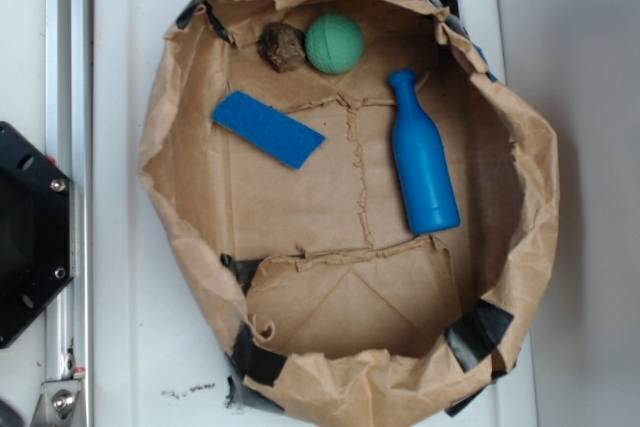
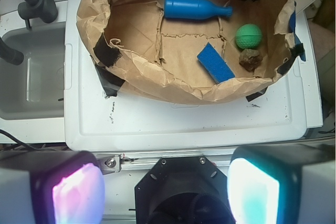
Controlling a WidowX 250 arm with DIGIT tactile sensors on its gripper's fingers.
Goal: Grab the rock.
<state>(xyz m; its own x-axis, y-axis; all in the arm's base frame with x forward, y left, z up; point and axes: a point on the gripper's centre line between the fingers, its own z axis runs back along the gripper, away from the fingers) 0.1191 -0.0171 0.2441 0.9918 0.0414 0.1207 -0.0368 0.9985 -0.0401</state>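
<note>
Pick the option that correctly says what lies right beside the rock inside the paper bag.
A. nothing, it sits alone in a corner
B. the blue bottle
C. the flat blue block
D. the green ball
D. In the exterior view the rock lies right next to the green ball at one end of the paper bag, while the blue bottle and the flat blue block lie apart from it.
</note>
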